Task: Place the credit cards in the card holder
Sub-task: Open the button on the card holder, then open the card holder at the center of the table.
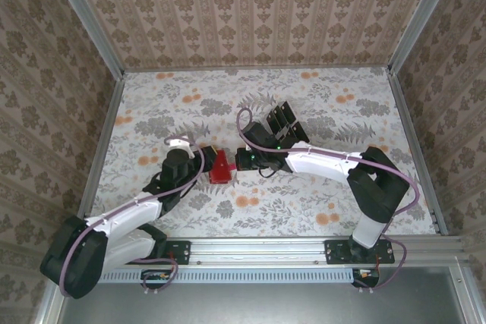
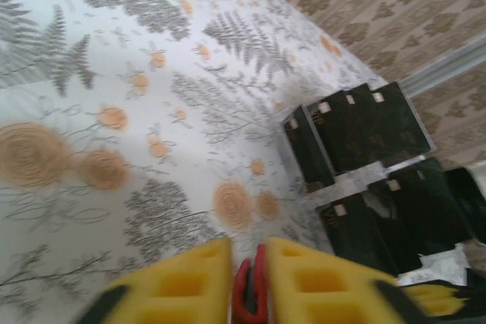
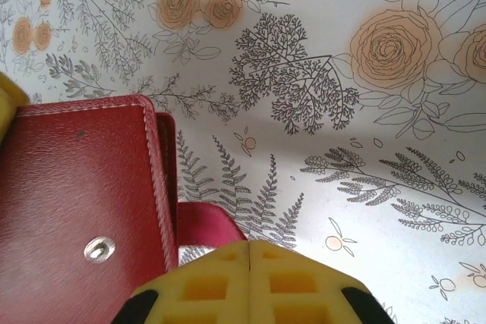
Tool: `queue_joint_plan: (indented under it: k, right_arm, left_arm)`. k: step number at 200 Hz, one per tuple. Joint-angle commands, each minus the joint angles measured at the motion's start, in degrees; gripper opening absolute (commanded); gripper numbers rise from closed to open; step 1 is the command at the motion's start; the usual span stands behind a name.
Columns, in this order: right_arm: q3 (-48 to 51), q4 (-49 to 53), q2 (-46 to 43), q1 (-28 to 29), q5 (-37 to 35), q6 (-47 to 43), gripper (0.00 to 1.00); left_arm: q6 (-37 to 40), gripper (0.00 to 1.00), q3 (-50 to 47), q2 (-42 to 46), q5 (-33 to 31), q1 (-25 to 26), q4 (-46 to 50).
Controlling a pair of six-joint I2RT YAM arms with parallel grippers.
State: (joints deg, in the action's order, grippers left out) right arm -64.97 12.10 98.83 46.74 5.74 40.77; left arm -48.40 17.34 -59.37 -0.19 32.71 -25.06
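Card holder [image 3: 76, 195], red grained leather, pinched by left gripper [image 2: 248, 263], right gripper [image 3: 249, 256] clenched.

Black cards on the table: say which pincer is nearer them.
Right. The right pincer is just near-left of the cards, at the red wallet's right edge; the left pincer is at its left side, farther off.

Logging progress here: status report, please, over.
Left gripper shut on red leather folding wallet. Right gripper shut beside it. Glossy black cards in clear acrylic rack. Nothing blocking.
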Motion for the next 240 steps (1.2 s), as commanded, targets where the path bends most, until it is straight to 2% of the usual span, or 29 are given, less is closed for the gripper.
queue_joint_plan:
  k: [1, 9, 21, 36, 59, 126, 152, 156, 172, 240]
  right_arm:
    - [-2.45, 0.02, -1.39, -0.42, 1.64, -0.78, 0.0]
    - [-2.91, 0.12, -1.01, -0.42, 2.09, -0.87, 0.0]
    - [-3.4, -0.16, -0.33, -0.43, 2.92, -0.81, 0.0]
    - [-3.8, -0.47, 0.33, -0.43, 4.0, -0.53, 0.0]
    - [-3.89, -1.24, -0.02, -0.28, 4.73, 0.08, 0.0]
    - [-4.38, -2.45, -2.12, 0.01, 5.89, 1.59, 0.0]
    - [-4.46, -2.79, -2.75, 0.04, 5.86, 1.98, 0.0]
    - [-4.43, -2.85, -2.84, 0.07, 5.99, 2.03, 0.0]
    - [-4.53, -2.91, -3.15, 0.12, 6.04, 2.12, 0.0]
    - [-4.82, -3.0, -3.59, 0.1, 6.0, 2.29, 0.0]
  left_arm:
    - [3.1, 0.59, 0.58, 2.17, 0.8, -3.03, 7.77]
    - [4.16, 0.67, 0.36, 2.33, 1.58, -4.53, 9.28]
    - [5.13, 0.74, 0.08, 2.42, 2.92, -6.23, 11.16]
    - [5.81, 0.77, -0.3, 2.4, 4.98, -8.88, 12.04]
    - [6.77, 0.79, 0.01, 2.47, 7.66, -9.24, 12.7]
    - [5.26, 0.81, 2.9, -2.25, 11.76, -7.73, 8.97]
    - [4.65, 0.81, 3.77, -3.88, 11.62, -6.96, 7.56]
    - [4.62, 0.81, 3.95, -4.03, 11.61, -5.36, 7.46]
    - [4.35, 0.82, 4.35, -4.43, 11.22, -4.47, 7.05]
    - [3.78, 0.82, 3.76, -4.85, 10.21, -3.18, 6.16]
